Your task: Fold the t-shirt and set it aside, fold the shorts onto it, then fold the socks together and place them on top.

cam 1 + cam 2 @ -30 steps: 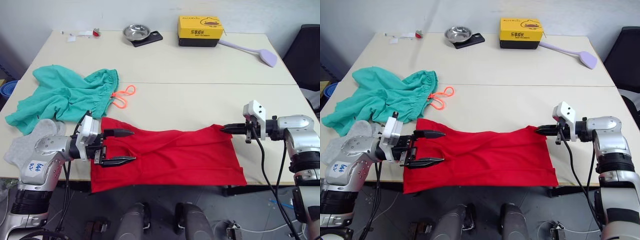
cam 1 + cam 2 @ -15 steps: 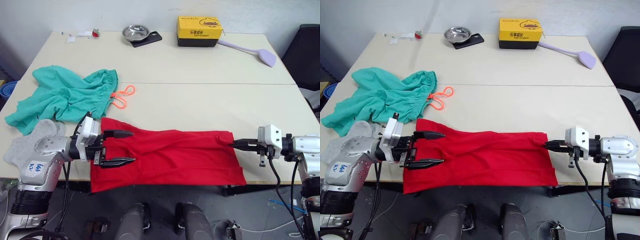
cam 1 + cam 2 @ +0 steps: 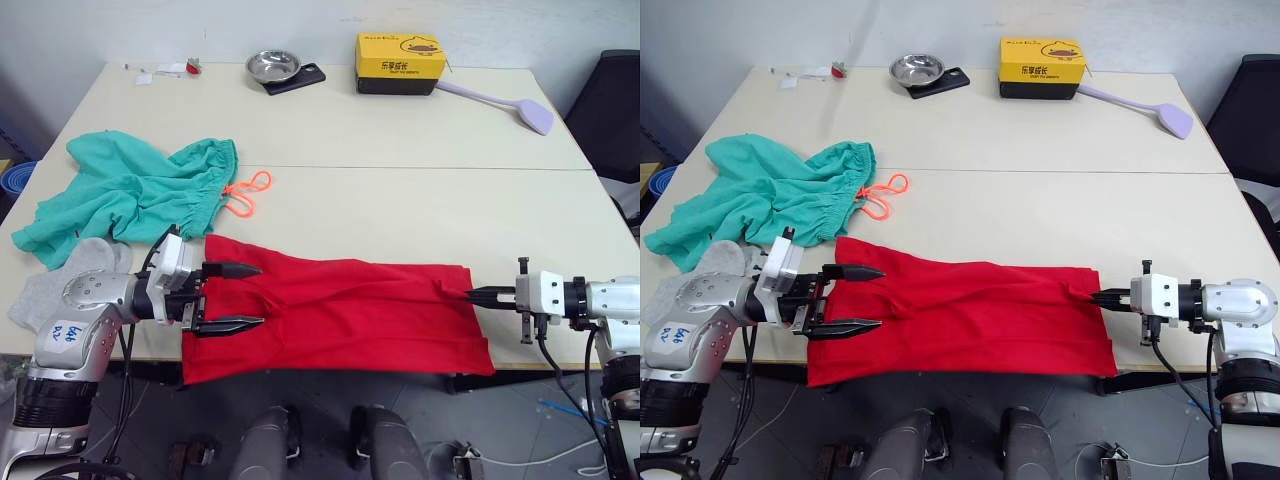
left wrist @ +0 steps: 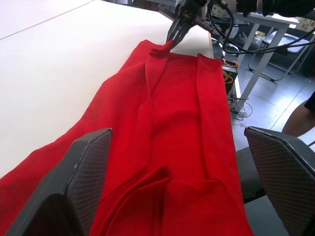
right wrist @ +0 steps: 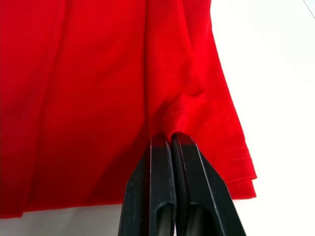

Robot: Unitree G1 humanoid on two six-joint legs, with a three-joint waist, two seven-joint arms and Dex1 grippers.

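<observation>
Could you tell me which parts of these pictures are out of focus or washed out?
Left wrist view: the left gripper's black fingers are soft, the red cloth t-shirt sharper. Right wrist view: the pale table is washed out, the shirt hem crisp.

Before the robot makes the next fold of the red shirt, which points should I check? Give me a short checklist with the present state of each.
1. Right pincer shut on the t-shirt hem: ok.
2. Left pincer gripping the shirt: not ok, open over the cloth.
3. Shirt flat: not ok, long creases run along it.
4. Shirt fully on the table: not ok, near edge hangs over.
5. The shorts apart from the shirt: cannot tell, edges very close.
</observation>
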